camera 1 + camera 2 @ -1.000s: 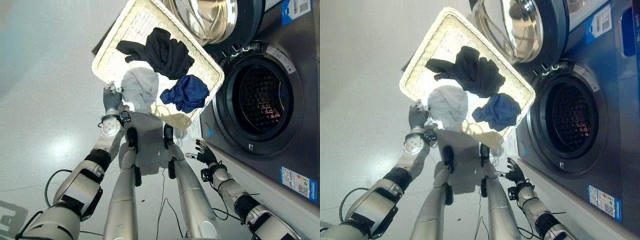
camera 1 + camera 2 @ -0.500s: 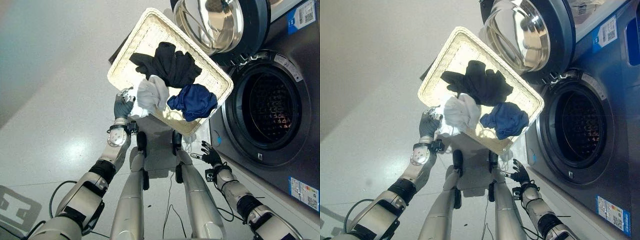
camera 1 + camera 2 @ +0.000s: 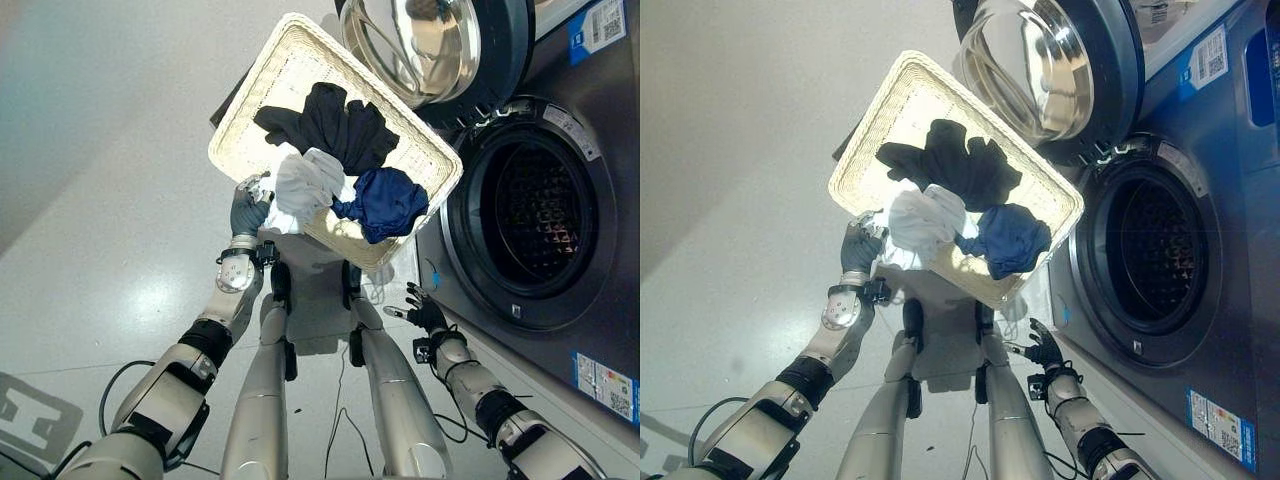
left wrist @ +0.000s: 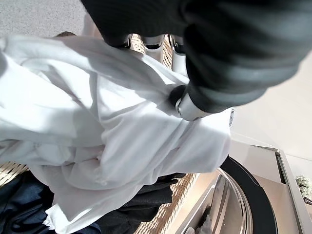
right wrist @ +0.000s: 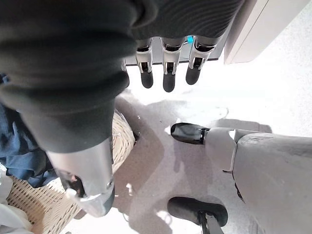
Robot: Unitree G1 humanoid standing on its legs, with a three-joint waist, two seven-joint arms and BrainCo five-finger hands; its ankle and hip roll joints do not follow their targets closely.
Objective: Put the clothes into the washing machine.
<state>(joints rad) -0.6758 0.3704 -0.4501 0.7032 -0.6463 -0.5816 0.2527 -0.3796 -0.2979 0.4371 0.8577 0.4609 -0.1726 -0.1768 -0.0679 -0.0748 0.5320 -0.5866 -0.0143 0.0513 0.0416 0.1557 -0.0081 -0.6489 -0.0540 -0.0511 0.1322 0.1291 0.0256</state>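
Observation:
A pale wicker basket [image 3: 268, 72] lies on the floor before the washing machine, whose round drum opening [image 3: 540, 225] is at the right. A black garment [image 3: 330, 125] and a dark blue garment [image 3: 385, 200] lie in the basket. My left hand [image 3: 247, 213] is at the basket's near rim, shut on a white garment [image 3: 305, 185], which is bunched up and raised over that rim. In the left wrist view my thumb [image 4: 187, 105] presses into the white cloth [image 4: 97, 122]. My right hand [image 3: 425, 315] hangs open, low beside the machine's front, with straight fingers [image 5: 168, 78] holding nothing.
The machine's glass door [image 3: 430, 40] stands swung open just past the basket's far right corner. Grey floor spreads out to the left of the basket. The machine's dark front panel [image 3: 600, 330] runs along the right side.
The white garment, which was already held in my left hand a second ago, is now lifted a little. The camera has shifted. My right hand has stayed low.

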